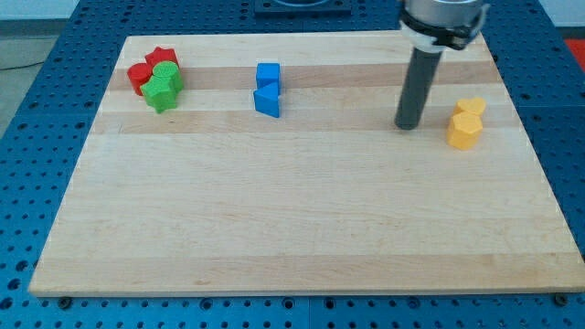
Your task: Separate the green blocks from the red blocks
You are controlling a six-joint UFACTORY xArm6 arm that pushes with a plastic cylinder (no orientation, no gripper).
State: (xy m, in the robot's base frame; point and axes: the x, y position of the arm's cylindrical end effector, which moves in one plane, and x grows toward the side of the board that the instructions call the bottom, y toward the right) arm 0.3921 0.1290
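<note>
A tight cluster sits at the board's top left. A red star-shaped block (162,58) and a second red block (139,77) lie at the cluster's top and left. A round green block (168,75) and a green star-shaped block (161,93) press against them on the right and bottom. My tip (408,125) rests on the board at the view's right, far from the cluster, just left of the yellow blocks.
A blue cube (268,73) and a blue wedge-like block (266,100) touch near the top middle. Two yellow blocks (472,110) (463,132) touch at the right. The wooden board (302,219) lies on a blue perforated table.
</note>
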